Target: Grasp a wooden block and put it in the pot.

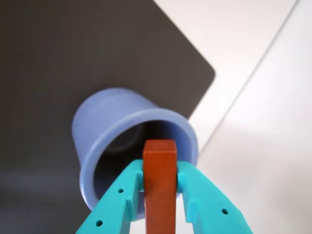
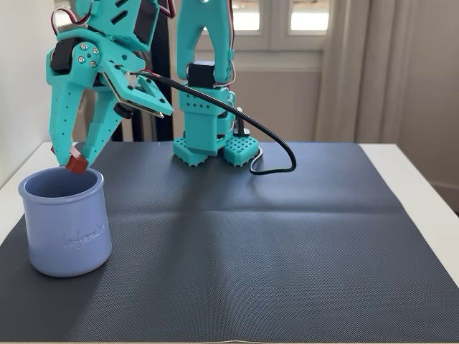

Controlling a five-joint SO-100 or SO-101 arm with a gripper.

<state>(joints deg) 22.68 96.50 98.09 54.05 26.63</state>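
The periwinkle-blue pot (image 2: 65,223) stands upright at the left of the dark mat; the wrist view shows its open mouth and thick rim (image 1: 131,124) just past the fingers. My teal gripper (image 2: 74,154) hangs directly over the pot's rim, shut on the red-brown wooden block (image 2: 77,164). In the wrist view the block (image 1: 160,185) stands clamped between the two teal fingers (image 1: 119,200), with its end poking out over the pot's opening. The gripper (image 1: 160,178) and block are just above the rim, not inside the pot.
A dark ribbed mat (image 2: 272,244) covers the white table (image 2: 416,172). The arm's teal base (image 2: 211,143) stands at the mat's far edge, with a black cable (image 2: 276,154) looping beside it. A white wall lies to the left of the pot.
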